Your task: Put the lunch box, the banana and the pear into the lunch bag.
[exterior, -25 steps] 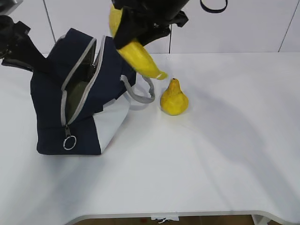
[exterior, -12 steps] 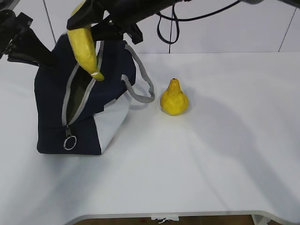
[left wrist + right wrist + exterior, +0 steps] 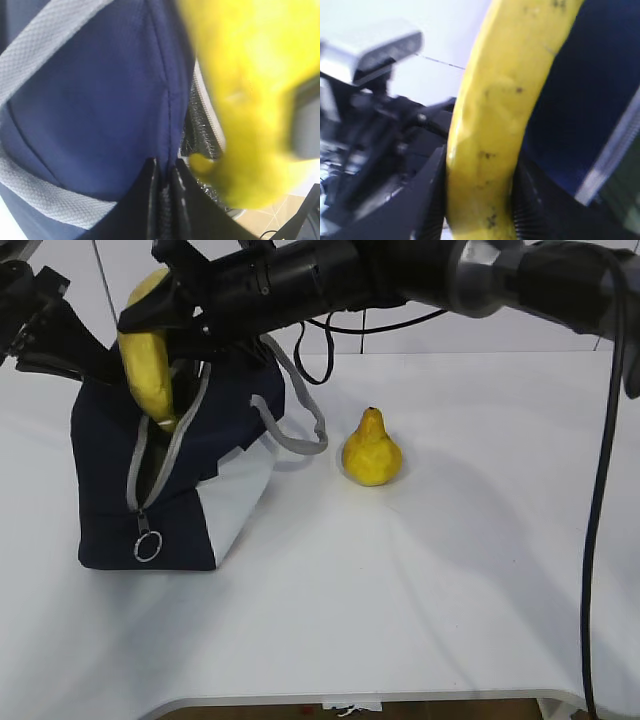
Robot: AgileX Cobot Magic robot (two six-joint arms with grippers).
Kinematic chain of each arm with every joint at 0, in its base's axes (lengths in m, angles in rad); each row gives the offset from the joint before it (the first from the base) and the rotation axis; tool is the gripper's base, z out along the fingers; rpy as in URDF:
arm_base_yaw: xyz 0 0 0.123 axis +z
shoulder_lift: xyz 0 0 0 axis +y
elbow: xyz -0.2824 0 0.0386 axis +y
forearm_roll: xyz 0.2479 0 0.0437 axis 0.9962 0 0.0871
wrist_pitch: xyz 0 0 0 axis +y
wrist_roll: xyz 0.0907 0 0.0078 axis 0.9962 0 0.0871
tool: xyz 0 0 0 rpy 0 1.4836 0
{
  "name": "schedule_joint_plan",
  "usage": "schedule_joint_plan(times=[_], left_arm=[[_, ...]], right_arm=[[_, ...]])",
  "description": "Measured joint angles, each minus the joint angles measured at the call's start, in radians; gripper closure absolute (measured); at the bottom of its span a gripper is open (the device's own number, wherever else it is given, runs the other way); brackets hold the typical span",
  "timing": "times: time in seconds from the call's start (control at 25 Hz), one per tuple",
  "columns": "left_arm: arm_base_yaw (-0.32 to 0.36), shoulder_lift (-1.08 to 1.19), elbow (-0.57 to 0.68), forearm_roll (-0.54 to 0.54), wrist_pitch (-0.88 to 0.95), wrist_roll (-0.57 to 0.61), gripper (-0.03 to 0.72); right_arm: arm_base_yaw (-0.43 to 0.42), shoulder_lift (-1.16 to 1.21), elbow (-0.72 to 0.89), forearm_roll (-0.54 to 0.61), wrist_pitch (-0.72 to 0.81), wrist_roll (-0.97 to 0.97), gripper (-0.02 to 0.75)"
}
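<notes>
**Holding the banana over the open bag**

Reaching across from the right of the exterior view, the right arm has its right pincer (image 3: 160, 315) closed on the banana (image 3: 147, 365), which hangs nearly upright. The right wrist view shows the 2 dark fingers (image 3: 432, 200) pressed against either side of the banana's lower yellow body, which carries a few small dark specks. Directly below this pincer sits the lunch bag (image 3: 110, 490), navy with a white lower panel, its grey-edged zipper mouth gaping. The banana's lower end sits right at that opening, against the grey zipper edge; whether the tip is already inside cannot be told. A metal ring pull (image 3: 148, 545) hangs at the low end of the zipper, well below the pincer.

At the far left of the exterior view, the left pincer (image 3: 95, 375) is at the bag's upper back edge, beside the right pincer. In the left wrist view its left pincer tips (image 3: 162, 200) are drawn together to a thin slit, pinching a fold of navy fabric, with a grey strap (image 3: 45, 195) crossing beneath and the blurred banana close on its right.

The pear (image 3: 371, 452) stands upright on the white surface (image 3: 450, 570), well apart from both pincers, to the right of the bag and just past a grey rope handle (image 3: 300, 420). The lunch box is not visible in any view.
</notes>
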Motion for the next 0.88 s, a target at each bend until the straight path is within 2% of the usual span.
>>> schedule_joint_plan(times=[0.28, 0.6, 0.76, 0.88], left_arm=[[0.000, 0.001, 0.000, -0.004, 0.000, 0.000, 0.676], [0.000, 0.002, 0.000, -0.075, 0.000, 0.000, 0.676], [0.000, 0.002, 0.000, -0.081, 0.000, 0.000, 0.676], [0.000, 0.002, 0.000, -0.084, 0.000, 0.000, 0.676]], right_arm=[[0.000, 0.003, -0.005, -0.206, 0.011, -0.013, 0.452], [0.000, 0.005, -0.005, -0.406, 0.069, 0.022, 0.447], [0.000, 0.005, -0.005, -0.433, 0.078, 0.032, 0.378], [0.000, 0.005, -0.005, -0.435, 0.086, 0.036, 0.265]])
